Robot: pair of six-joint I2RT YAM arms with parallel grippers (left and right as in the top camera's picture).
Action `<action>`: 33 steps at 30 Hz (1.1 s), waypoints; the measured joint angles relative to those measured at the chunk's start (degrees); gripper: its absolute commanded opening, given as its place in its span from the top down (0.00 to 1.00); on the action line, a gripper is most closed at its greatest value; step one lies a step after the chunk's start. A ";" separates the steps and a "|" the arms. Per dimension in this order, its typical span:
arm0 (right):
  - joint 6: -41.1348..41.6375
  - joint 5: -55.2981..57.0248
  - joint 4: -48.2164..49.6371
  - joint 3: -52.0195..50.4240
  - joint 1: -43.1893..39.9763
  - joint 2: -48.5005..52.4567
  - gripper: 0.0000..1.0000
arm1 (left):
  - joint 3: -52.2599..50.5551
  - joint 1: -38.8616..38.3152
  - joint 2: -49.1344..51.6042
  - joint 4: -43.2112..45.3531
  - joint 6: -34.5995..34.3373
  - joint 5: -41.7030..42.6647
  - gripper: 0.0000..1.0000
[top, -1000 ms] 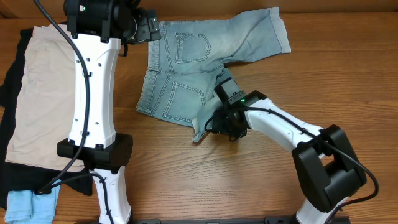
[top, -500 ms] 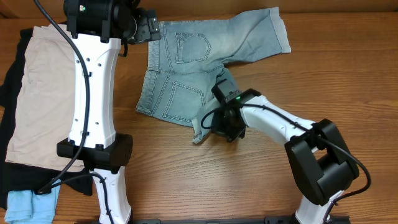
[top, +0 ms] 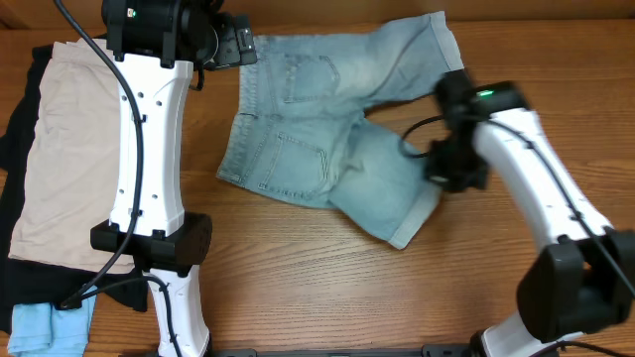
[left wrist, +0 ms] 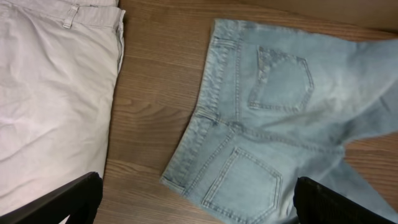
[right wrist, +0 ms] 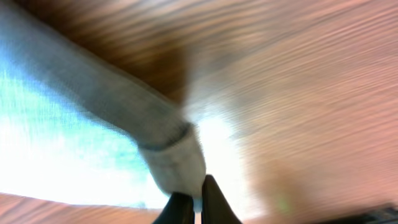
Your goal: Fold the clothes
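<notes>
Overhead: my right gripper (top: 444,165) sits at the outer edge of the denim shorts (top: 298,129), with the lower leg fanning out below and to its left. I judge I am holding that leg out so the cloth lies flat before any fold. The left gripper (top: 236,46) hovers just off the waistband corner and touches nothing. The khaki shorts (top: 69,149) lie well away on its far side, over a black garment (top: 14,134), with a sky-blue garment (top: 40,327) down by the arm's base. One second ago the right gripper was low by the crotch and that leg was bunched into a narrow flap. Since then the arm has swung out to the right and the leg is drawn open, its hem showing. The left arm has not shifted.

Left wrist: the left gripper (left wrist: 198,186) has its fingers (left wrist: 68,199) spread wide, empty. The denim shorts (left wrist: 273,112) lie ahead of them, back pockets up. The khaki shorts (left wrist: 56,93) are off to one side, with bare table (left wrist: 155,93) between the two.

Right wrist: blurred by motion. The right gripper (right wrist: 191,202) has its tips nearly together, and the stitched hem (right wrist: 168,149) runs down into them, so I read it as pinching the denim. The rest of the leg trails away above the wood.
</notes>
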 measured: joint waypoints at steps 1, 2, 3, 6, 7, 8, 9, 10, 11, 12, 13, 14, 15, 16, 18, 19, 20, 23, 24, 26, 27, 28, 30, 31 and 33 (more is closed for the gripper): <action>-0.90 1.18 0.02 0.09 -2.12 -0.22 0.96 | 0.00 0.00 0.00 0.00 0.00 0.00 0.00; -1.64 2.05 0.61 0.09 -3.98 -0.22 0.96 | 0.00 0.00 0.00 0.00 0.00 0.00 0.00; -2.73 3.02 2.25 0.07 -6.40 -0.15 0.96 | 0.00 0.00 0.00 0.00 0.00 0.02 0.00; -5.57 4.90 9.44 0.07 -12.20 -0.09 0.87 | -0.09 0.00 0.00 0.00 0.00 0.09 0.00; -6.05 5.27 11.65 0.07 -13.49 -0.09 0.71 | -0.22 0.00 0.00 -0.04 0.00 0.22 0.00; -6.78 5.75 13.81 0.07 -14.67 -0.09 0.40 | -0.48 0.00 0.00 -0.04 0.00 0.24 0.00; -7.82 6.19 16.04 0.09 -16.00 -0.09 0.11 | -0.98 0.00 0.00 -0.04 0.00 0.26 0.00; -8.44 6.49 17.64 0.09 -16.87 -0.09 0.00 | -1.68 0.00 0.00 -0.07 0.00 0.39 0.00; -8.96 6.73 19.12 0.09 -17.84 -0.09 0.00 | -2.47 0.00 0.00 -0.13 0.00 0.59 0.00; -9.46 6.88 19.89 0.09 -18.47 -0.09 0.00 | -3.48 0.00 0.00 -0.09 0.00 0.90 0.00; -9.75 6.95 19.96 0.11 -18.86 -0.09 0.00 | -4.52 0.00 0.00 -0.02 0.00 1.22 0.00; -10.32 6.86 19.58 0.15 -19.23 -0.09 0.00 | -5.77 0.00 0.00 0.07 0.02 1.68 0.00; -10.38 6.32 18.82 0.31 -19.45 -0.09 0.00 | -7.26 0.00 0.00 0.59 0.31 2.47 0.00; -10.64 5.60 17.88 0.61 -19.58 -0.09 0.00 | -8.87 -0.02 0.00 1.68 0.94 3.39 0.00; -11.13 2.86 15.56 1.60 -19.56 -0.09 0.00 | -12.39 -0.33 0.00 4.76 2.62 5.97 0.00; -11.61 1.01 14.67 2.14 -19.54 -0.09 0.00 | -14.43 -0.61 0.00 6.64 3.69 7.48 0.00; -12.31 -1.11 13.94 2.64 -19.43 -0.09 0.00 | -16.41 -0.96 0.00 8.46 4.70 8.87 0.00; -14.23 -6.36 12.48 3.41 -18.84 -0.09 0.00 | -22.82 -2.73 0.00 13.75 7.02 12.46 0.00; -14.69 -7.54 12.13 3.41 -18.45 -0.09 0.00 | -25.05 -3.58 0.02 15.28 7.48 13.44 0.00; -15.50 -9.38 11.80 3.41 -17.51 -0.09 0.00 | -29.62 -5.31 0.02 18.29 8.24 14.86 0.00; -15.89 -10.10 11.78 3.41 -16.94 -0.09 0.00 | -33.24 -6.51 0.02 20.44 8.55 15.82 0.00; -15.96 -10.45 11.76 3.41 -16.72 -0.09 0.00 | -34.01 -6.80 0.04 20.72 8.59 16.06 0.00; -16.15 -11.08 11.80 3.41 -15.93 -0.09 0.00 | -38.80 -8.07 0.11 23.80 8.57 17.09 0.00; -16.26 -11.32 11.82 3.41 -15.61 -0.09 0.00 | -41.27 -8.66 0.11 25.33 8.57 17.44 0.00; -16.26 -11.72 11.76 3.41 -15.04 -0.09 0.01 | -45.62 -9.46 0.11 27.87 8.55 17.99 0.00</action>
